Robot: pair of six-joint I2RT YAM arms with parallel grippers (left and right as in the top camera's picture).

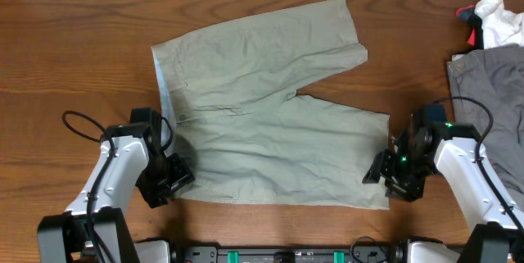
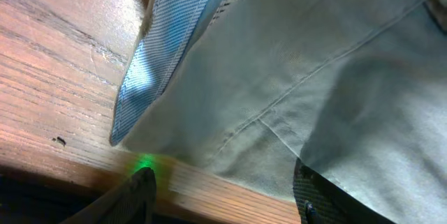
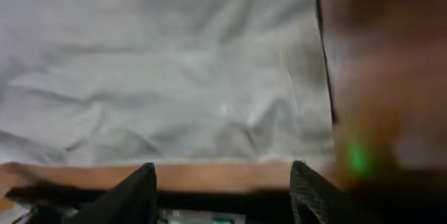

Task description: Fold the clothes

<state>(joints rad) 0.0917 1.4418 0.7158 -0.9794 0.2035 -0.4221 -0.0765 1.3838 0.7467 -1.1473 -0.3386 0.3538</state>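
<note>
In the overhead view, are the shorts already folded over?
No, the shorts lie spread out flat, with both legs splayed apart.

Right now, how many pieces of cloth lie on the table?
3. The khaki shorts are spread in the middle; a grey garment is at the right edge; a small white-and-red cloth lies above it. More may lie out of view.

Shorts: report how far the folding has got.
Done: shorts lie spread flat on the table. In hand: left tool and right tool sit open at the near corners, gripping nothing. Remaining: every fold; none shows yet.
</note>
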